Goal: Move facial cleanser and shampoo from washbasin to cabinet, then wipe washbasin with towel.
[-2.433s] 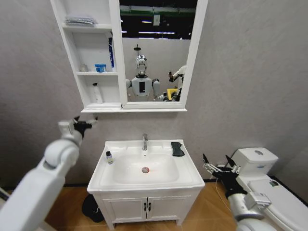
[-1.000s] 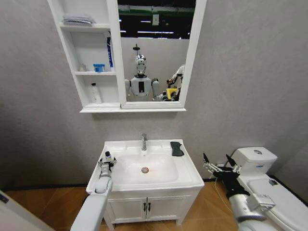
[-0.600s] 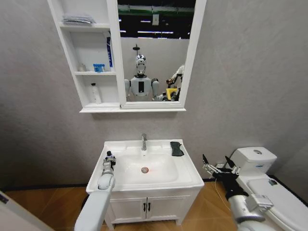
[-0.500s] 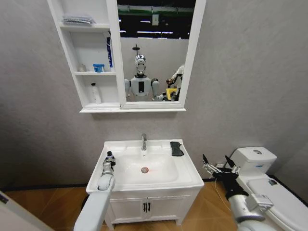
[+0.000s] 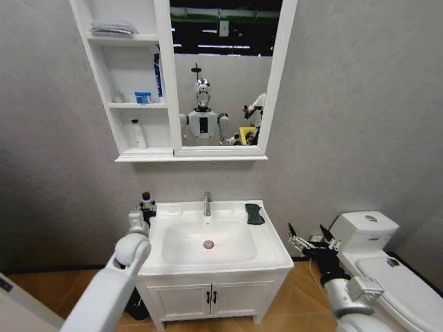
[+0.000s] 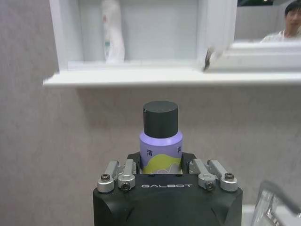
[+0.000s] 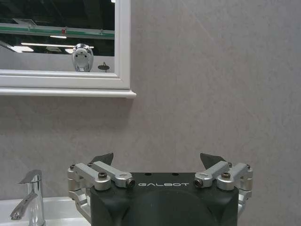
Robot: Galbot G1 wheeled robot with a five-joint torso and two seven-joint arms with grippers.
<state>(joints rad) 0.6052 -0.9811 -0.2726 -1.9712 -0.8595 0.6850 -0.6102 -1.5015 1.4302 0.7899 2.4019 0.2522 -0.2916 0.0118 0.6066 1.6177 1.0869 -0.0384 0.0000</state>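
My left gripper (image 5: 145, 211) is shut on a small bottle (image 5: 146, 201) with a dark cap and a purple and yellow label; I cannot tell whether it is the facial cleanser or the shampoo. It hangs above the left back corner of the washbasin (image 5: 277, 257), below the cabinet (image 5: 127, 149). In the left wrist view the bottle (image 6: 160, 139) stands upright in the gripper (image 6: 160, 165), under the cabinet's lowest shelf (image 6: 141, 77). A white bottle (image 5: 138, 133) stands on that shelf. The black towel (image 5: 255, 214) lies at the washbasin's back right. My right gripper (image 5: 311, 243) is open beside the washbasin's right side.
A chrome tap (image 5: 208, 203) rises at the back of the bowl. A white toilet (image 5: 377, 256) stands close on the right, just behind my right arm. The floor vanity doors (image 5: 211, 299) are closed. The mirror (image 5: 221, 69) hangs beside the shelves.
The left gripper has lifted the small bottle off the washbasin's left rim, up and a little leftward. The right arm has barely moved.
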